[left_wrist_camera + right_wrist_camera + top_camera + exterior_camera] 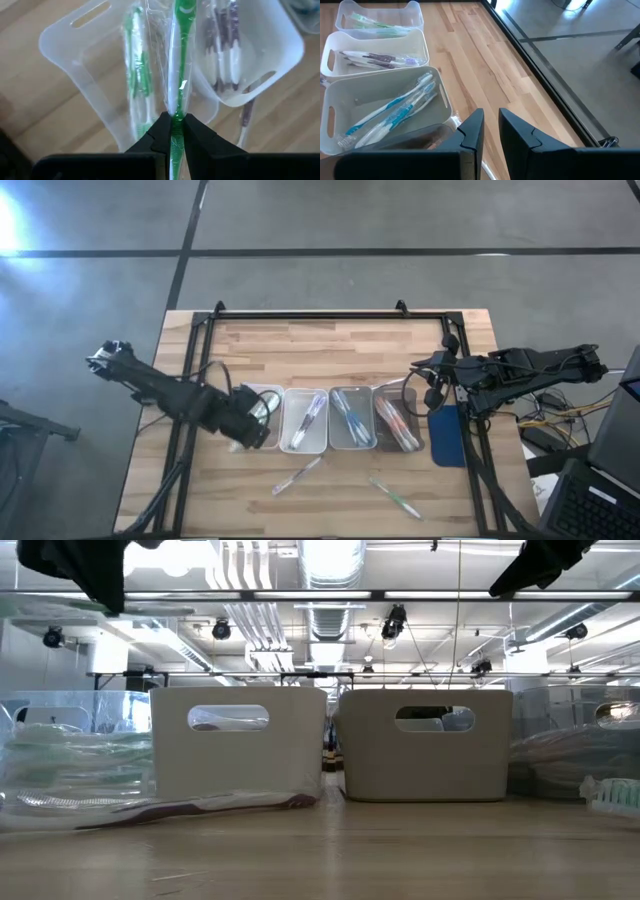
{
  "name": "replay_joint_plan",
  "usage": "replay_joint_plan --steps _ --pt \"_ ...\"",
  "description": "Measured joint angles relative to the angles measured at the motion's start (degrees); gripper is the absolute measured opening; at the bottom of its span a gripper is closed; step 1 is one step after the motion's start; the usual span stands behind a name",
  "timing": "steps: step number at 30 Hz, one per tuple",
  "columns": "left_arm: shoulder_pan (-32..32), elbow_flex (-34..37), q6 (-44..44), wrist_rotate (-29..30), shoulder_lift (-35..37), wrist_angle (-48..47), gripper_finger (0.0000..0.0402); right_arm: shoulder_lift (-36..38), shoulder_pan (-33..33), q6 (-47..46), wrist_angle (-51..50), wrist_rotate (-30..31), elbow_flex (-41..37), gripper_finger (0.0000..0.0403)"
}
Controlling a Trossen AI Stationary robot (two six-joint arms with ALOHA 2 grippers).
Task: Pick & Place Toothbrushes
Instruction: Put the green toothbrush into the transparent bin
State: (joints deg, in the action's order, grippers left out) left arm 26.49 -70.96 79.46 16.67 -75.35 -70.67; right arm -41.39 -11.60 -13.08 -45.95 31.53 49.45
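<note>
Four trays stand in a row mid-table. The leftmost tray [270, 396] [60, 40] holds a green toothbrush [137, 75]. The others hold purple [308, 420], blue [350, 418] and red-pink toothbrushes [397, 422]. My left gripper [250, 432] [174, 120] hangs above the leftmost tray, shut on a wrapped green toothbrush [178, 60]. Two loose toothbrushes [297, 476] [395, 498] lie flat on the wood nearer the front edge. My right gripper [425, 385] [491, 127] waits above the table's right side, its fingers a little apart with nothing between them. My left gripper pinches the green toothbrush's wrapped handle [175, 111] between its two fingers, coming steeply from above. The brush sticks out past the fingertips, its handle end [185, 9] farthest from them. It is lifted clear, above the leftmost tray's opening.
A dark blue pad [447, 435] lies right of the red-pink tray. A black frame [320, 316] runs along the far edge and down both sides. Bare wood lies behind the trays and around the loose brushes.
</note>
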Motion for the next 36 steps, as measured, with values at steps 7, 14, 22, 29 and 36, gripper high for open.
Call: replay_joint_plan --steps 7,14,22,29,36 --pt "-10.04 0.0 -10.17 -5.63 0.39 -1.4 0.0035 -0.02 0.0 0.0 0.02 0.02 0.0 0.0052" --pt "-16.96 0.0 -15.94 -9.4 0.33 -1.65 0.0035 0.0 0.0 -2.82 -0.04 0.02 0.0 0.0052" --pt "-18.55 0.0 -16.98 -11.18 -1.89 -1.79 0.0035 0.0 0.0 -2.88 -0.14 0.02 0.0 0.0052" --pt "-19.15 0.04 -20.37 -11.63 -5.03 -1.79 0.0035 -0.01 0.0 -2.84 -0.18 0.02 0.0 0.0052" --pt "-19.7 0.04 -23.09 -11.67 -7.12 -1.79 0.0035 0.0 0.0 -3.02 -0.21 0.02 0.0 0.0052"
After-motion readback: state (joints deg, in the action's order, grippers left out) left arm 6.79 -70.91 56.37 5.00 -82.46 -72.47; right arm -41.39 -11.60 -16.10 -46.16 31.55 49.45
